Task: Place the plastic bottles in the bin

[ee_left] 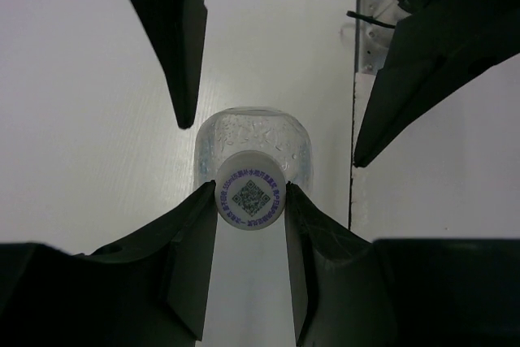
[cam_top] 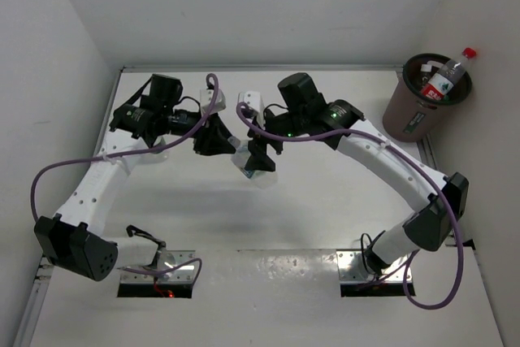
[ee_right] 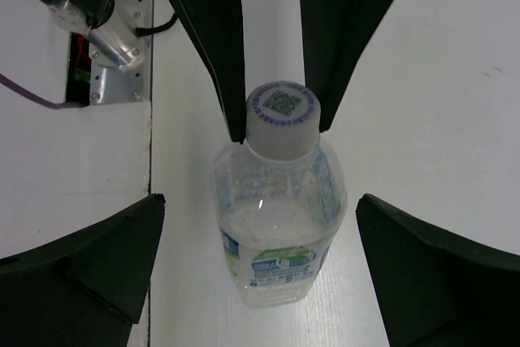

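Observation:
A clear plastic bottle (cam_top: 244, 161) with a white cap hangs between my two grippers at the middle of the table. My left gripper (ee_left: 252, 201) is shut on its cap (ee_left: 252, 197). In the right wrist view the bottle (ee_right: 276, 229) shows a green and blue label, with the left fingers pinching the cap (ee_right: 281, 113). My right gripper (ee_right: 260, 199) is open, its fingers wide on either side of the bottle's body without touching it. The brown bin (cam_top: 413, 113) stands at the far right with several bottles inside; a red-capped one (cam_top: 449, 73) sticks out.
The arm base plates (cam_top: 158, 270) (cam_top: 375, 271) are at the near edge. Purple cables (cam_top: 390, 152) loop along both arms. White walls close the table at the back and left. The bin sits against the right edge.

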